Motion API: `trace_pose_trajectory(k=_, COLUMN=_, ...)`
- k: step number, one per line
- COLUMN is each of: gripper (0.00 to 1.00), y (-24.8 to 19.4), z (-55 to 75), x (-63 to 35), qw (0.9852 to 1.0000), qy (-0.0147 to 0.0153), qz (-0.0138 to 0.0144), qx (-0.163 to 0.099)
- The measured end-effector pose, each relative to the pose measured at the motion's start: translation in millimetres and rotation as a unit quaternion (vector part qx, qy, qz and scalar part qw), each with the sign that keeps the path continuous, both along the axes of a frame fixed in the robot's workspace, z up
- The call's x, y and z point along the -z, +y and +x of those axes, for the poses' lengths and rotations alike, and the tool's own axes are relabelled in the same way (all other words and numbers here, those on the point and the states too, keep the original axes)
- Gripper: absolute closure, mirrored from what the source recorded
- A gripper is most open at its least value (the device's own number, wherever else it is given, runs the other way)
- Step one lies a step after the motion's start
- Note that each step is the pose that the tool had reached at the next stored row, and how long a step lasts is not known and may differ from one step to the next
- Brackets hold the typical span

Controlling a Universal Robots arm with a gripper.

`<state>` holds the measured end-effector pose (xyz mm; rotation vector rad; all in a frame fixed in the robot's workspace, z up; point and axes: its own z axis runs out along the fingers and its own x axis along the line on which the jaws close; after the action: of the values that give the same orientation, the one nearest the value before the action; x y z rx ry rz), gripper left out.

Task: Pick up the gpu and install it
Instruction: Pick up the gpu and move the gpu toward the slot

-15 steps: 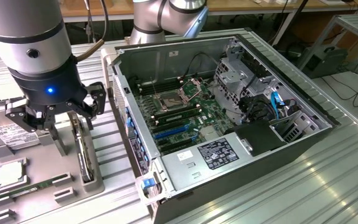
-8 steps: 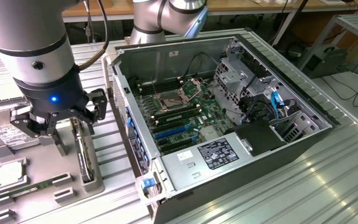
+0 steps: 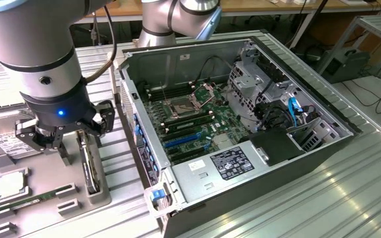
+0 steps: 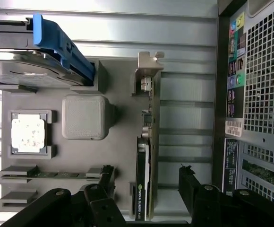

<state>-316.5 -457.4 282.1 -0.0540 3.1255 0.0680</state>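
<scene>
- The gpu (image 3: 90, 168), a thin black card, is being held upright on its long edge in a slot of the grey tray (image 3: 48, 171).
- Its silver bracket (image 4: 149, 71) is being shown at one end.

Ribbed aluminium tabletop (image 3: 323, 198), wooden bench (image 3: 257, 7) behind, grey metal rack (image 3: 378, 22), cables (image 3: 378, 102) on pale floor (image 3: 353, 90)

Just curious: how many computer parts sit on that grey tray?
4: gpu on edge beside the case, under the hand; hard drive at far end; processor chip midway; memory stick nearest. Arm may hide more.
</scene>
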Motion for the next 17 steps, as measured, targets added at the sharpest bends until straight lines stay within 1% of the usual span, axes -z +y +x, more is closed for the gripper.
trace_pose_trajectory(k=17, gripper=0.34, y=0.0, z=0.0, x=33.2, qw=1.0, qy=0.0, qz=0.0, qx=0.0)
